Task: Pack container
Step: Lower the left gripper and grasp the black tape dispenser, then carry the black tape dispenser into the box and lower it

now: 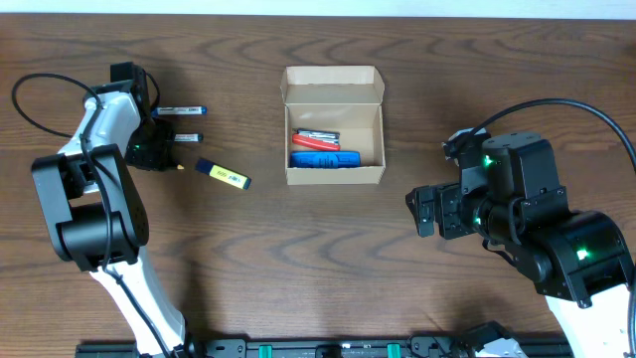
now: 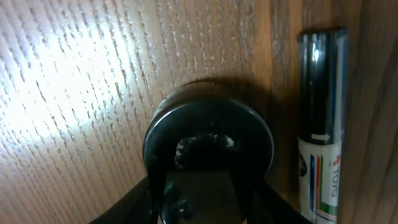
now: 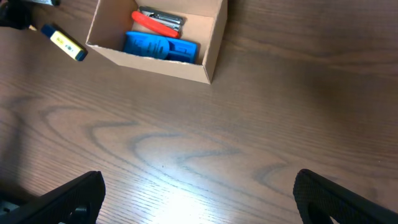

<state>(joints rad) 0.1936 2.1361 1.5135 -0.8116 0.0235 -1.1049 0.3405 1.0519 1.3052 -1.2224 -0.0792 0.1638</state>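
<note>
The container [image 1: 333,174], a tan cardboard box with its flap lid open at the back, sits mid-table. It holds a red pen [image 1: 316,140] and a blue item [image 1: 325,159], and also shows in the right wrist view [image 3: 149,62]. My left gripper [image 1: 156,147] is at the far left, closing around a black marker [image 1: 187,137], whose round end [image 2: 208,146] shows between the jaws. A second marker [image 1: 182,109] lies beside it [image 2: 320,124]. My right gripper [image 1: 422,211] is open and empty to the right of the box, its fingers wide apart [image 3: 202,205].
A yellow highlighter with a blue cap [image 1: 223,175] lies on the table between the left gripper and the box; it also shows in the right wrist view [image 3: 64,43]. The left arm's black cable [image 1: 30,89] loops at the far left.
</note>
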